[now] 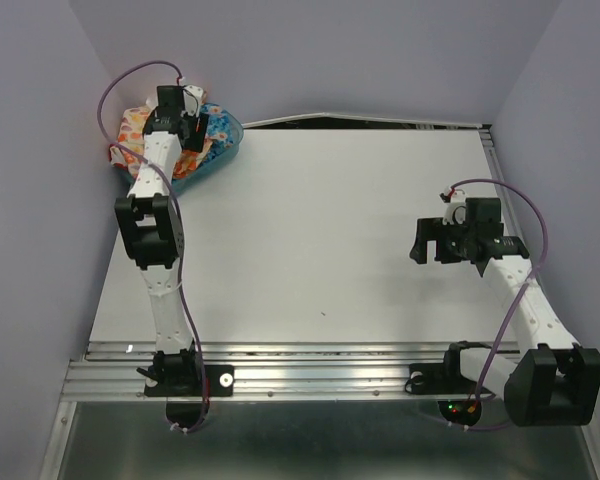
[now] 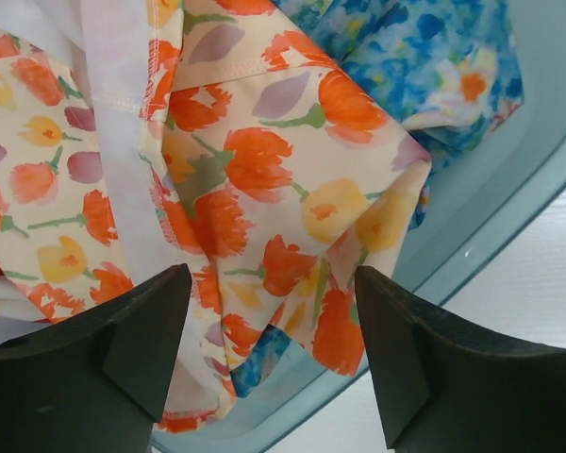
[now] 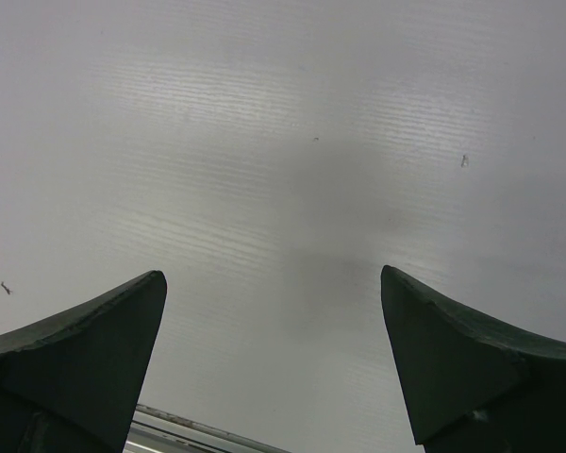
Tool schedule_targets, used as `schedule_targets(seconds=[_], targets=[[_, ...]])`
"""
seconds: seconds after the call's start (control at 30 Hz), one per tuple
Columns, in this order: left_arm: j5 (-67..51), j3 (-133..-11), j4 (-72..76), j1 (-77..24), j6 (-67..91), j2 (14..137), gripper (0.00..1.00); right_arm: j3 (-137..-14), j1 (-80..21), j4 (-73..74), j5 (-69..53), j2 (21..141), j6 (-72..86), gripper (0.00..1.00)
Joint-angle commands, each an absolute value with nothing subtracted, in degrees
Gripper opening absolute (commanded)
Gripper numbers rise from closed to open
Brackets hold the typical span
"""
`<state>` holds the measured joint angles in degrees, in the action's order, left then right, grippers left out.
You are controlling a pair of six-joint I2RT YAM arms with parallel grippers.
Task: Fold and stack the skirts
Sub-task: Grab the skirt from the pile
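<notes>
The cream-yellow skirt (image 2: 264,170) with orange-red flowers lies bunched in the translucent blue basket (image 2: 495,203), on top of the bright blue floral skirt (image 2: 424,57). In the top view the skirts (image 1: 130,130) and the basket (image 1: 225,145) sit at the table's far left corner. My left gripper (image 2: 269,311) is open and hovers just over the cream skirt's hanging fold, a finger on each side, holding nothing. My right gripper (image 3: 274,311) is open and empty above bare table; in the top view it (image 1: 430,245) is at the right side, far from the basket.
The white table (image 1: 330,230) runs from the basket to a metal rail (image 1: 310,365) at the near edge. Lilac walls close in the left, back and right. The basket's rim (image 2: 358,387) lies right below my left fingers.
</notes>
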<state>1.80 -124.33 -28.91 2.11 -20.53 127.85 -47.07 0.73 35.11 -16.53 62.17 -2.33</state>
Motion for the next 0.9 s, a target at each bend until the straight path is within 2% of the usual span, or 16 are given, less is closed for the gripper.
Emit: schedule_targets(seconds=[0.0, 0.2, 0.27, 0.3, 0.37, 0.4, 0.43, 0.87], targets=[[6.15, -126.21, -24.44, 3.08, -19.51, 130.07, 0.76, -49.39, 1.05, 33.4, -16.7, 62.23, -2.37, 1.0], [7.91, -130.07, -23.65, 3.43, -20.13, 133.15, 0.58, -49.39, 1.58, 33.4, -16.26, 62.67, -2.37, 1.0], [8.61, -131.39, -23.12, 3.6, -20.3, 133.42, 0.44, -49.57, 1.58, 33.4, -16.17, 62.67, -2.37, 1.0], [8.87, -131.92, -23.03, 3.78, -20.04, 133.33, 0.32, -49.57, 1.58, 33.49, -16.0, 62.67, -2.29, 1.0], [8.88, -134.11, -23.29, 4.13, -19.34, 132.89, 0.17, -49.66, 1.58, 33.4, -16.0, 62.67, -2.29, 1.0], [8.44, -134.82, -23.47, 4.48, -18.81, 131.76, 0.04, -49.66, 1.58, 33.4, -16.17, 62.49, -2.2, 1.0], [8.09, -136.04, -23.81, 4.66, -17.85, 130.88, 0.0, -49.75, 1.58, 33.4, -16.17, 62.4, -2.2, 1.0], [0.44, -138.69, -21.18, 4.05, -17.14, 107.06, 0.0, -49.22, 2.11, 33.14, -18.1, 59.59, -2.11, 1.0]])
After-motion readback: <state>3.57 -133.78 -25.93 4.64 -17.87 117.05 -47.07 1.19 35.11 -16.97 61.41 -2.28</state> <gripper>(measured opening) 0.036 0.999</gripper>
